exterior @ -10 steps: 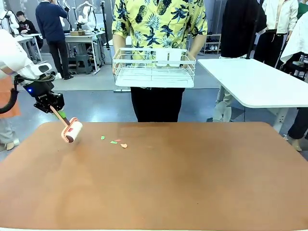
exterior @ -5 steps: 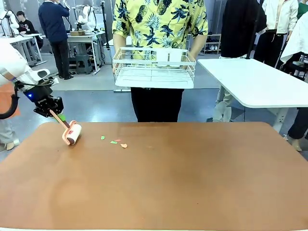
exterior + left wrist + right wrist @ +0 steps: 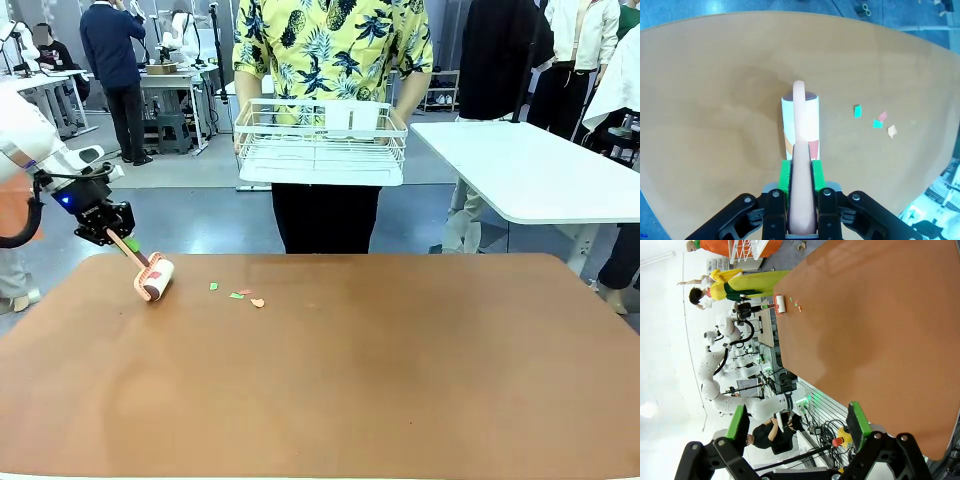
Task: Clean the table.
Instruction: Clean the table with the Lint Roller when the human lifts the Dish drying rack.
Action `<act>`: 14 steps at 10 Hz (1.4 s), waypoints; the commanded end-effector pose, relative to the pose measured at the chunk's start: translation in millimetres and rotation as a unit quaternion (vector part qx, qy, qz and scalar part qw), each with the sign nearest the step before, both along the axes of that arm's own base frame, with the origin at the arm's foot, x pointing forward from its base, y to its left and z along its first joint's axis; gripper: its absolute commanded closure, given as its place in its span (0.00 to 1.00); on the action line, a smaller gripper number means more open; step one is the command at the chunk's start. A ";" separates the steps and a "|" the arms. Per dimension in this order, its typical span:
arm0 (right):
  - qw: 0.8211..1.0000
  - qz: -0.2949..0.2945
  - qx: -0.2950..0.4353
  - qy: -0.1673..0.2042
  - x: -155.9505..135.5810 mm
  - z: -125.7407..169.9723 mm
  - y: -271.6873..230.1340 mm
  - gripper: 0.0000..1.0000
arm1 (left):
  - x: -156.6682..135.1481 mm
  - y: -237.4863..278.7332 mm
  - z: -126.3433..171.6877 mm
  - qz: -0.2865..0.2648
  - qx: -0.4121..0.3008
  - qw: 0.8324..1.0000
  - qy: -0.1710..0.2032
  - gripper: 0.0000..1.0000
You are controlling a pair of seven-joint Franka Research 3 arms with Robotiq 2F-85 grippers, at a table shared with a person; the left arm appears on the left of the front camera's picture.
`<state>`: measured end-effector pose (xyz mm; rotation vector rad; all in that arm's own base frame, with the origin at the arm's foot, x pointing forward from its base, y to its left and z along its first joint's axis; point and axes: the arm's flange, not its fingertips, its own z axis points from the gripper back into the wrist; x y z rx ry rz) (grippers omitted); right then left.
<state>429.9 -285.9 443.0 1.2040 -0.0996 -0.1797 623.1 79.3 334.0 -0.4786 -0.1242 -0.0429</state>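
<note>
Logged from my console:
- Wide matte terracotta table [image 3: 380,400], rounded corners, spans near view.
- Right gripper [image 3: 798,421]: green pads spread, nothing between.
- Left gripper [image 3: 800,172]: pinching peach handle of white lint roller [image 3: 154,277]. Roll seemingly touching tabletop, far left.
- Small green, pink, tan scraps [image 3: 240,294] near roll.
- Beyond far edge: person holding white wire basket [image 3: 320,140].

We're seeing bright, even light — soft sheen spreading on table [image 3: 350,380]; wrist views bending at edges, right one blowing out white.
</note>
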 end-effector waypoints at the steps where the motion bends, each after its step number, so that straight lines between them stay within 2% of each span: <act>1: 1.000 0.000 -0.001 -0.002 -1.3 2.6 0.3 0.00 | 3.4 2.8 -10.2 -0.014 -0.023 1.000 0.007 0.81; 2: 1.000 0.000 -0.001 -0.002 -1.3 2.6 0.3 0.00 | 2.6 1.0 -14.6 -0.015 -0.024 1.000 0.005 1.00; 5: 1.000 0.000 -0.001 -0.002 -1.3 2.6 0.3 0.00 | 1.3 -9.5 -29.1 -0.023 -0.046 0.999 0.007 1.00; 10: 1.000 0.000 -0.001 -0.002 -1.3 2.6 0.3 0.00 | 0.7 -48.0 -56.4 -0.050 -0.064 0.996 0.034 1.00; 12: 1.000 0.000 -0.001 -0.002 -1.3 2.6 0.3 0.00 | 1.2 -62.5 -60.1 -0.057 -0.088 0.994 0.030 1.00; 14: 1.000 0.000 -0.001 -0.002 -1.3 2.6 0.3 0.00 | 0.1 -81.6 -68.5 -0.074 -0.094 0.992 0.048 1.00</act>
